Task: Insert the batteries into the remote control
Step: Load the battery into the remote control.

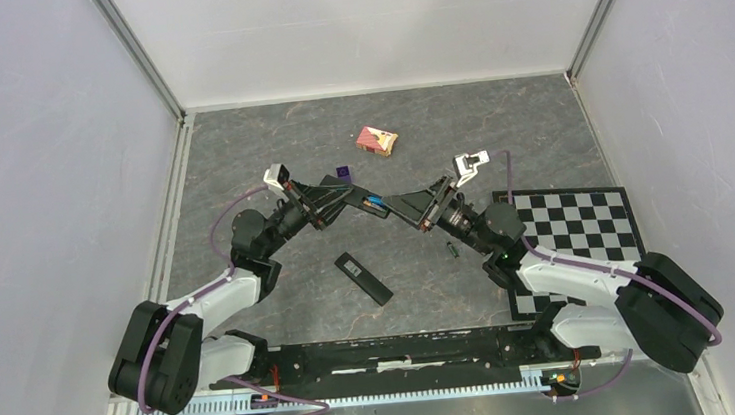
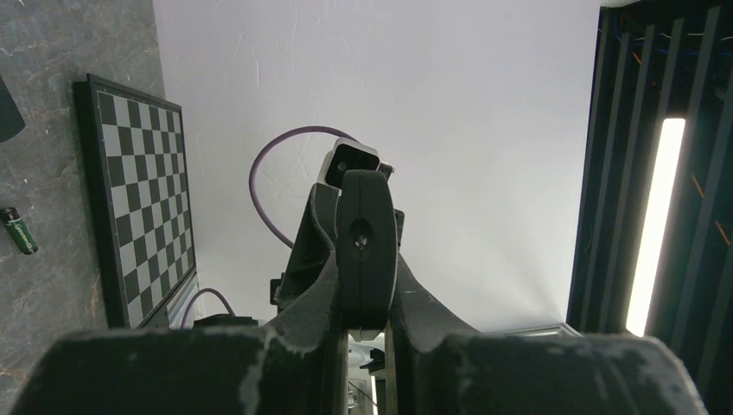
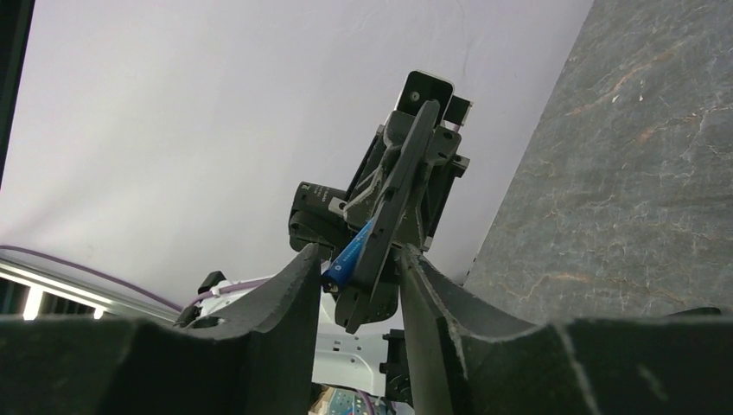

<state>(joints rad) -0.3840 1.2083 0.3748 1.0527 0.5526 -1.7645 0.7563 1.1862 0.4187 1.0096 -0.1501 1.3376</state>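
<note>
Top external view puts the two arm bases at the near edge of the grey table (image 1: 268,146), with both arms reaching inward so that their tips meet above the middle. Nearest to the bases, the remote control (image 1: 363,278) lies flat on the table between the arms. It is set on a slant, and its pale patch is at the far end. Off to its right, well apart from it, the green battery (image 1: 453,249) lies on the table just beside the right arm's wrist. A checkerboard (image 1: 585,219) lies flat further right.

Beyond the remote, the left gripper (image 1: 361,202) is clenched on a second black remote, with the blue battery (image 1: 375,205) at it, and holds it up off the table. From the right wrist the battery shows slanted along the side of the held remote, one end sticking out toward the camera. The right gripper (image 1: 396,206) faces the left one tip to tip. Its jaws stand apart, one on each side of the battery and the end of the held remote, and whether they touch either cannot be told. From the left wrist the battery is hidden behind the held remote, which is seen end-on.

Farther back, a purple cube (image 1: 343,172) sits just behind the left gripper, and a red-and-white box (image 1: 376,140) lies beyond it.
</note>
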